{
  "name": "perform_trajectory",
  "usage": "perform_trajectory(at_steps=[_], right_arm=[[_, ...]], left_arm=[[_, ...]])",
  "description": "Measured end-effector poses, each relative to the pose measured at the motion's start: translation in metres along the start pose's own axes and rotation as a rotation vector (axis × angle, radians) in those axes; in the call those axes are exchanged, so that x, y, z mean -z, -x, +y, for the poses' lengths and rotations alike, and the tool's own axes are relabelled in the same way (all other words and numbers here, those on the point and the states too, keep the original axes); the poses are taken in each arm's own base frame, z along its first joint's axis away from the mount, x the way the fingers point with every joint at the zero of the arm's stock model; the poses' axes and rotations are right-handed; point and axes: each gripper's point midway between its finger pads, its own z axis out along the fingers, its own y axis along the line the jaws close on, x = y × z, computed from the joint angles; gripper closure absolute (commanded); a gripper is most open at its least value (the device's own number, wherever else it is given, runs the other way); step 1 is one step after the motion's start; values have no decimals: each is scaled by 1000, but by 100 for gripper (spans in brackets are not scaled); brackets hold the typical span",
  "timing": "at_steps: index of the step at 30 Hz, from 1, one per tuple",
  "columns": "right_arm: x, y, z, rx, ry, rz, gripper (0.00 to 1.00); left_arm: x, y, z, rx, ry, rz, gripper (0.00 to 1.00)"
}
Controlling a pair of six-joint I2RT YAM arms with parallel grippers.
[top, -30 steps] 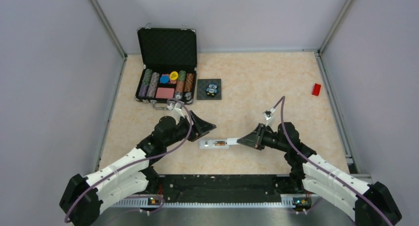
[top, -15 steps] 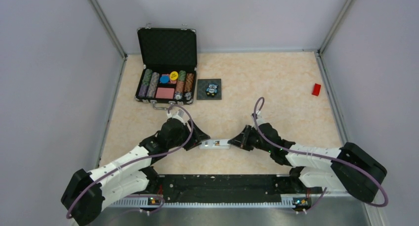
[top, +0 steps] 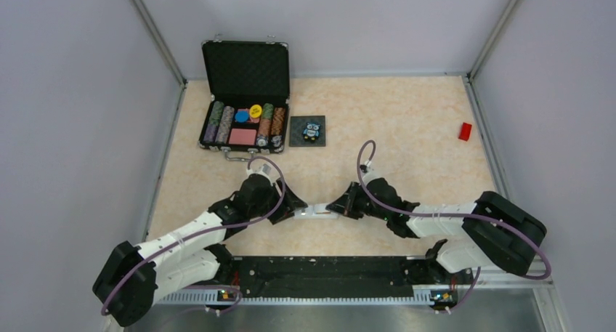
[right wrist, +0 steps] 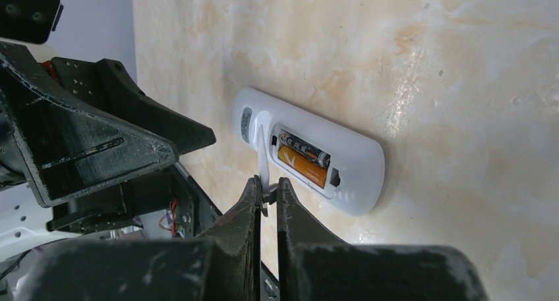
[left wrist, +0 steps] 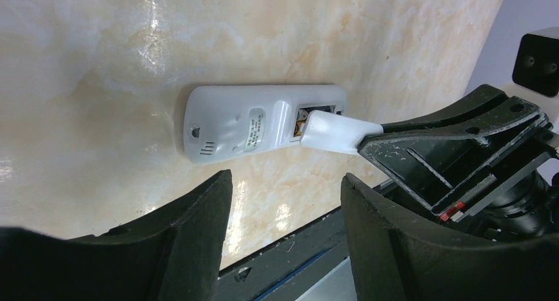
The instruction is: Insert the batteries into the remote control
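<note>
Both arms have closed in on the remote control (left wrist: 254, 126), lying back-up on the tabletop (left wrist: 99, 64), batteries (right wrist: 303, 158) seated. Right tool (right wrist: 267, 190) pinches its thin cover (left wrist: 333, 131) by one end; left tool (left wrist: 285, 181) hangs spread. Light, slick plastic: I'd brace its long edges.

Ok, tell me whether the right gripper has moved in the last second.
Yes. The right gripper, pinching the cover, has slid left, ending closer below the owl tile and right at the remote.
</note>
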Motion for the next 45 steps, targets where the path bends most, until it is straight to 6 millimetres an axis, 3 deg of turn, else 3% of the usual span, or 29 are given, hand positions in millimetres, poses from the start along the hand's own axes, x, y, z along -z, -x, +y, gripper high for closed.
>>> perform_trajectory(at_steps=[45], right_arm=[[-7,-8,-11,-39,-73,40,100]], left_arm=[[-6,0,1,13,1,13,35]])
